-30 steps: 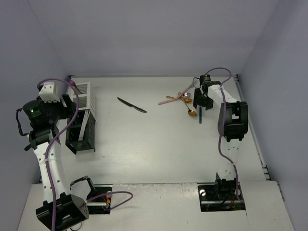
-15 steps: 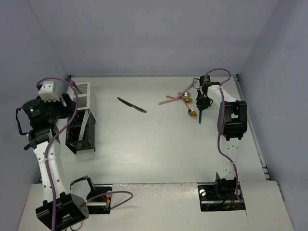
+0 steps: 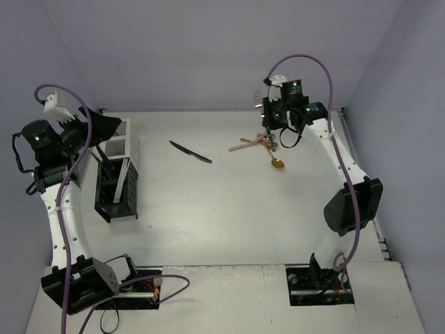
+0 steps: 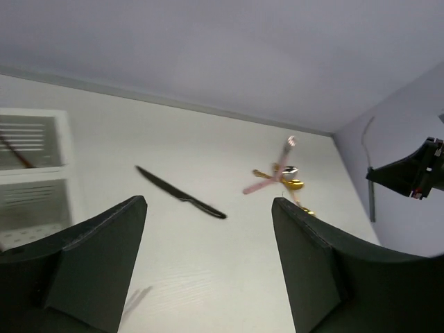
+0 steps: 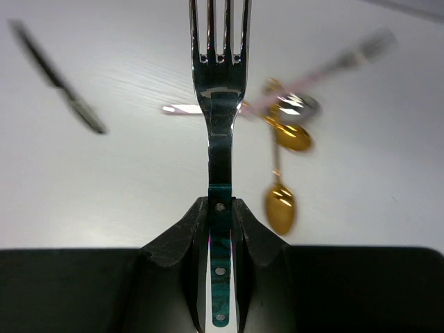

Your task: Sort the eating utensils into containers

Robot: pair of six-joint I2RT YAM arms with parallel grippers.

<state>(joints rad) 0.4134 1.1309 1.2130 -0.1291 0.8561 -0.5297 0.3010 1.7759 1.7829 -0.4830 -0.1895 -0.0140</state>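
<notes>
My right gripper [image 3: 272,133] [image 5: 220,208] is shut on the teal handle of a fork [image 5: 220,104], held in the air with its silver tines pointing away from the wrist. On the table below lie gold spoons [image 3: 277,163] [image 5: 280,208] and a pink fork [image 3: 245,145] [image 4: 267,182]. A black knife [image 3: 190,152] [image 4: 182,201] lies alone at mid-table. The black caddy [image 3: 115,195] and the white caddy [image 3: 119,138] [image 4: 35,142] stand at the left. Above them my left gripper [image 3: 97,129] [image 4: 208,201] hangs open, holding nothing.
Grey walls close the table at the back and on both sides. The arm bases [image 3: 320,278] sit at the near edge. A purple cable [image 3: 327,76] loops above the right wrist.
The right gripper has shut on the teal fork and lifted it off the table, swinging up and left. The left arm has risen above the caddies.
</notes>
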